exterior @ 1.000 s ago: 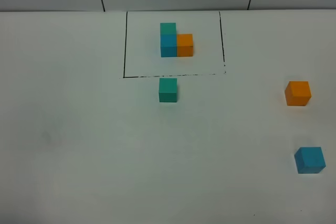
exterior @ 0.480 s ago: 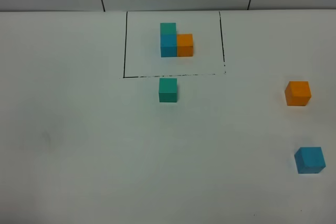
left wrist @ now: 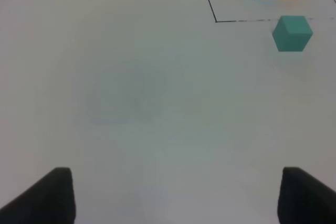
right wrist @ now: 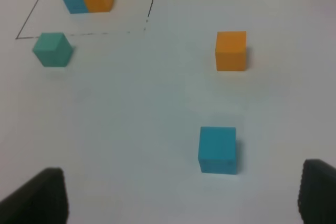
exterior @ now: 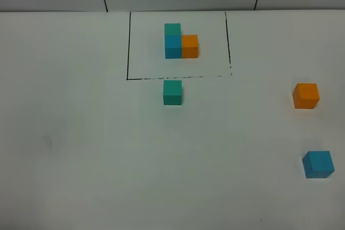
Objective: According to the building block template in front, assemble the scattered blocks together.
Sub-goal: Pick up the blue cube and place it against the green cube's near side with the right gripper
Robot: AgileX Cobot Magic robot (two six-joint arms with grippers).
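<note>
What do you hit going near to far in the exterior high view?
blue cube → orange cube → template. The loose green cube is left out: it sits about level with the orange one, so their order is unclear.

No legible text, no labels or numbers, scattered blocks [exterior: 172,92] apparently unmarked

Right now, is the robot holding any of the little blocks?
No, nothing is held. The left gripper and right gripper are both open and empty; the green cube, orange cube and blue cube sit loose on the table.
</note>
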